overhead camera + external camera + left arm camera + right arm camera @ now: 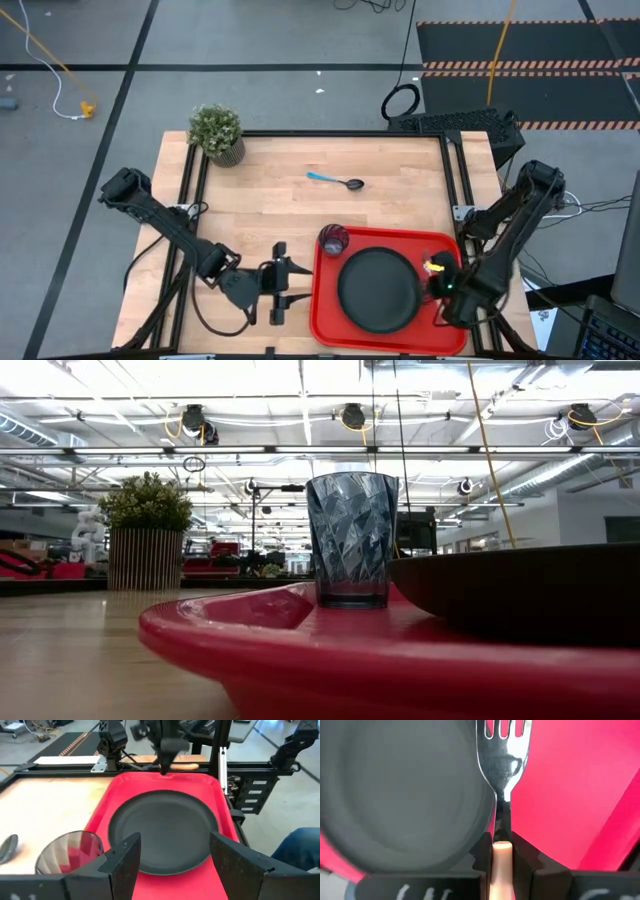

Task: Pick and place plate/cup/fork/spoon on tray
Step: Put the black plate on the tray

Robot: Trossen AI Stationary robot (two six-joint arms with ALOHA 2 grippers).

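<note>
Orange-handled fork (502, 775) clamped by its handle in right hand (502, 851), held over the right side of red tray (330, 322), tines over bare tray floor just beside plate (378, 288); not yet released, and whether it touches the tray cannot be told. Plate sits centred on tray; cup (333, 240) upright in the tray's far-left corner. Spoon (336, 181) lies alone on wooden surface (270, 200), well apart from tray. Left hand (281, 292) waits just left of tray, fingers apart, empty. Judged: two items placed, fork nearly, spoon remaining.
</note>
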